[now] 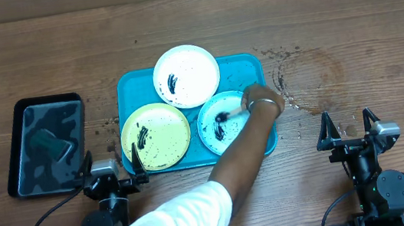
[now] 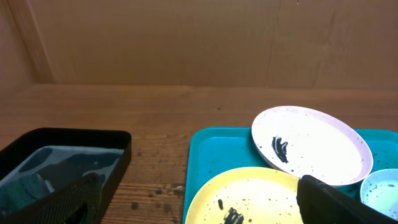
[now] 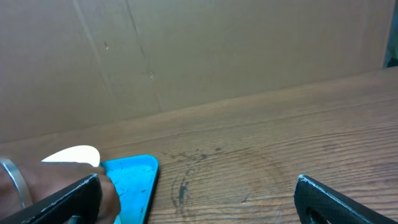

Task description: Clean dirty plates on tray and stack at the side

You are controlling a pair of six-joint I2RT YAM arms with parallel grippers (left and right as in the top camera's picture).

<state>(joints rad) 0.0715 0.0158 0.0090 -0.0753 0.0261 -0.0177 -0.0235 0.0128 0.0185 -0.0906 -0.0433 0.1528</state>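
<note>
Wooden table [image 1: 345, 18]; person's hand [image 1: 258, 100] over light blue plate [image 1: 211, 123].

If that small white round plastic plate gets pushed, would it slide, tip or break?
Probably light and stiff: the small white round plastic plate looks thin and shallow. It would likely slide easily on the smooth turquoise plastic tray until the raised rim stops it. Its flat, wide shape makes tipping or rolling unlikely.
</note>
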